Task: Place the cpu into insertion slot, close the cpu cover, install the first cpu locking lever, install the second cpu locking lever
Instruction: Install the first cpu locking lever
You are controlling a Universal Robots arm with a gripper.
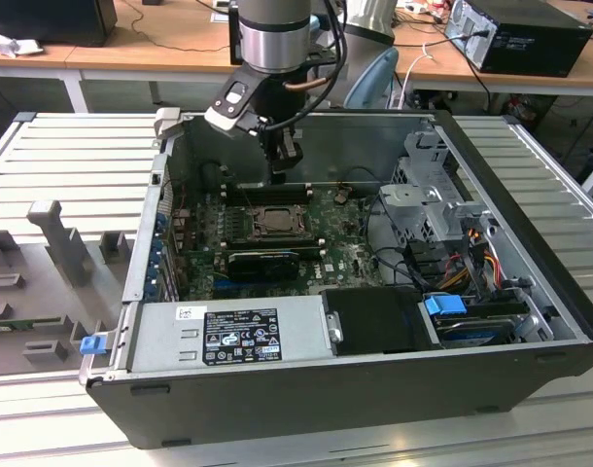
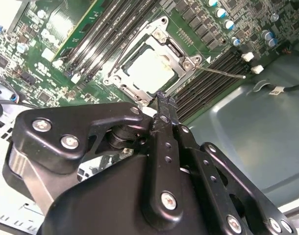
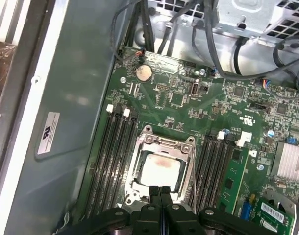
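Note:
The cpu [image 3: 161, 169] lies flat in the insertion slot [image 1: 274, 222], its pale silver top showing through the window of the cpu cover [image 3: 164, 143]. The cover rests down over the chip in both wrist views. The cpu [image 2: 150, 67] is framed by the silvery cover [image 2: 175, 50]. A thin locking lever [image 2: 222, 74] juts out from the socket's corner across the memory slots. My gripper [image 3: 160, 189] hangs just above the socket's edge, shut with nothing between its fingers. Seen from the exterior view, the gripper [image 1: 280, 176] sits over the board's back part.
Black memory slots [image 3: 110, 161] flank the socket on both sides. A long black finned card [image 1: 262, 263] lies in front of it. The grey power supply [image 1: 228, 333], drive cage [image 1: 428, 195], loose cables [image 1: 471, 258] and case walls [image 1: 160, 214] hem the board in.

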